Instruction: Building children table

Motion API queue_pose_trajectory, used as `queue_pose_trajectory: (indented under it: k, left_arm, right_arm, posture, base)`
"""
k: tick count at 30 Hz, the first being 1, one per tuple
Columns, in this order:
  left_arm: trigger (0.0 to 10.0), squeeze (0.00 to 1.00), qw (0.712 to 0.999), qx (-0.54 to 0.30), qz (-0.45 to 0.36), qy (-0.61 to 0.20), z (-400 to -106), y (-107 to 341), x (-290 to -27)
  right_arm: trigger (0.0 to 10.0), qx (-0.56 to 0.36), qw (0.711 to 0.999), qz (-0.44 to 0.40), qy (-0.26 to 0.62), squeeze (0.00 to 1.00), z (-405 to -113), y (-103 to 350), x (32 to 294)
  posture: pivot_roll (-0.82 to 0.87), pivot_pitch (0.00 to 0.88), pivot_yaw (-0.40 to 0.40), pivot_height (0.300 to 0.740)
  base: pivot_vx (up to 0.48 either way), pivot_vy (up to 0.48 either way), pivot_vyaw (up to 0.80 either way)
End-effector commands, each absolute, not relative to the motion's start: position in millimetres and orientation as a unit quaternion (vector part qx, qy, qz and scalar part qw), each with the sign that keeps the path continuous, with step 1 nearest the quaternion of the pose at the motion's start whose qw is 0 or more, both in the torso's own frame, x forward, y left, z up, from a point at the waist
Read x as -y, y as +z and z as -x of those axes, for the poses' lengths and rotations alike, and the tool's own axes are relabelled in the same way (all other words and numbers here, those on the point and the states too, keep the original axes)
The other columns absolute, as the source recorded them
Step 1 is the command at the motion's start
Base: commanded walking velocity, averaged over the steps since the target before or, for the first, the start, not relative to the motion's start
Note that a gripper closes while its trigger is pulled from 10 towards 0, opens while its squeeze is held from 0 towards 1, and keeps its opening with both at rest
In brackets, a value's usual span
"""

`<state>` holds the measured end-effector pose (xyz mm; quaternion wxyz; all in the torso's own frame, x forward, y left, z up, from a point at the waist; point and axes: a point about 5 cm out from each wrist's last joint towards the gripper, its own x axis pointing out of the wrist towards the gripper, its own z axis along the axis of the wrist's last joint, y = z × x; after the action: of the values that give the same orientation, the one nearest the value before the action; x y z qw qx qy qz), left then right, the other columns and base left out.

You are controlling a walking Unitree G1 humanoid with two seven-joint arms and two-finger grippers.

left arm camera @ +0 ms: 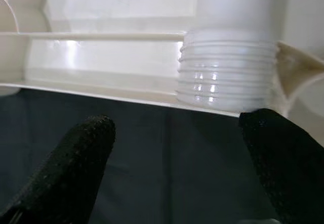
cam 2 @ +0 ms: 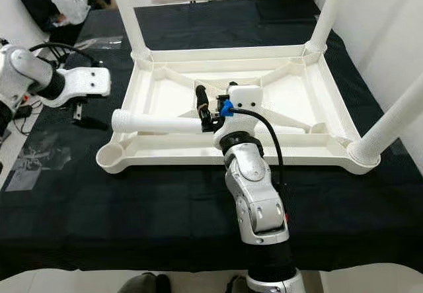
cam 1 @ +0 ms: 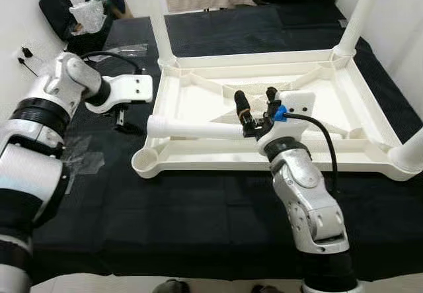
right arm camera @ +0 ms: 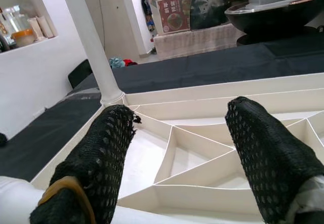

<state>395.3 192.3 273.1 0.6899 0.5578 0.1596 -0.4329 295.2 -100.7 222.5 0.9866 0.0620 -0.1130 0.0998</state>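
Two arms reach in: the right hand (cam 1: 256, 111), mid-frame, is open by the loose white leg (cam 1: 192, 129) over the upturned table (cam 1: 370, 164); the left hand (left arm camera: 172, 173), fingers wide, hovers upper left.

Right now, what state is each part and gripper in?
Tabletop: upside down on the black mat.
Three legs: standing in their corner sockets.
Loose leg: lying across the frame, by the open right gripper.
Near-left socket: empty.
Left gripper: open, holding nothing.
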Motion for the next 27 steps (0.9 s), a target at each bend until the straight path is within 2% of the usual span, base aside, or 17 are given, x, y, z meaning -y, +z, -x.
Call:
queue_pose_trajectory:
  k: [1,9,13,27]
  left_arm:
    - [10.0,0.0,0.686,-0.157,-0.562,-0.434,-396.3,274.9,-189.1]
    - [10.0,0.0,0.683,-0.171,-0.535,-0.467,-395.4,275.2,-181.3]
    - [10.0,0.0,0.663,-0.215,-0.515,-0.499,-391.2,279.4,-183.5]
    - [10.0,0.0,0.661,-0.209,-0.548,-0.468,-394.9,281.5,-184.6]
  right_arm:
    - [10.0,0.112,0.985,-0.074,0.106,0.0,-292.5,225.1,96.9]
    - [10.0,0.101,0.986,-0.08,0.102,0.0,-291.4,222.4,97.7]
    - [10.0,0.089,0.988,-0.082,0.096,0.0,-290.4,218.6,99.6]
    - [10.0,0.094,0.987,-0.09,0.095,0.0,-289.7,225.5,97.8]
  posture:
    - [0.13,0.213,0.093,0.74]
    - [0.12,0.22,0.101,0.74]
    - [0.12,0.221,0.1,0.74]
    - [0.13,0.222,0.11,0.74]
  base:
    - [0.0,0.0,0.0]
    - [0.0,0.0,0.0]
    - [0.0,0.0,0.0]
    - [0.0,0.0,0.0]
